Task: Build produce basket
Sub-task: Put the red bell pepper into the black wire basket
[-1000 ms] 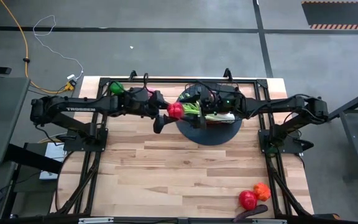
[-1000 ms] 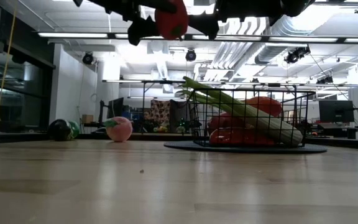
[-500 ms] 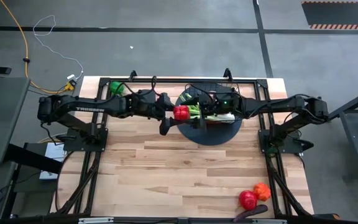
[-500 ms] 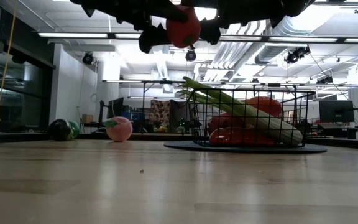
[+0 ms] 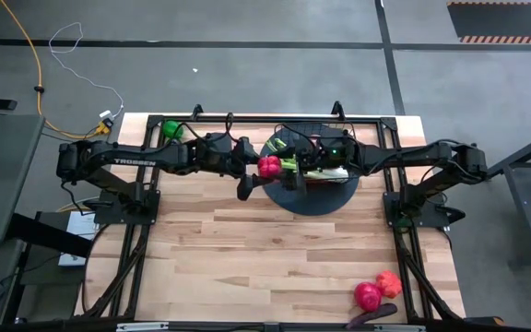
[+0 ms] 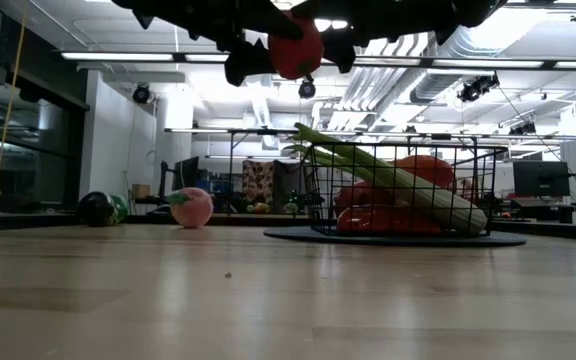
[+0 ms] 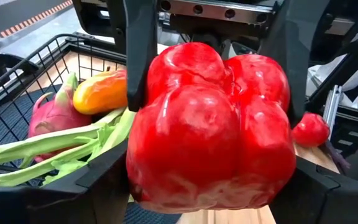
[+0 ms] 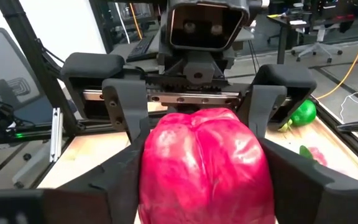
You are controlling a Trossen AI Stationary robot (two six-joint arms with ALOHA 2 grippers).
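A red bell pepper (image 5: 268,166) hangs high above the table, over the left rim of the black wire basket (image 6: 398,190). My left gripper (image 5: 264,167) reaches in from the left and is shut on it. My right gripper (image 5: 284,165) faces it from the right, with its fingers closed in on the same pepper (image 8: 204,168). The basket stands on its dark round base (image 5: 335,192). It holds a long pale green celery (image 6: 398,180), a pink dragon fruit (image 7: 55,115), an orange piece (image 7: 101,92) and red pieces. My left gripper pinches the pepper between its two fingers, which lie on two opposite flanks (image 7: 143,168). The fingers come level from the table's left. The pepper is lifted clear, above the basket's rim. My right gripper's fingers (image 7: 140,62) lie against the pepper's same two flanks (image 8: 151,180). They come level from the table's right, opposite the left gripper. The pepper fills the gap between them.
A pink round fruit (image 6: 192,208) and a green piece (image 5: 171,128) lie at the far left of the table. A red piece (image 5: 368,295), an orange piece (image 5: 388,282) and a dark eggplant (image 5: 371,316) lie at the near right edge. The table's middle is bare wood.
My left gripper has carried the red pepper toward the table's right, up to the basket's left rim and between my right gripper's fingers. It has then held still. The pepper stays lifted clear.
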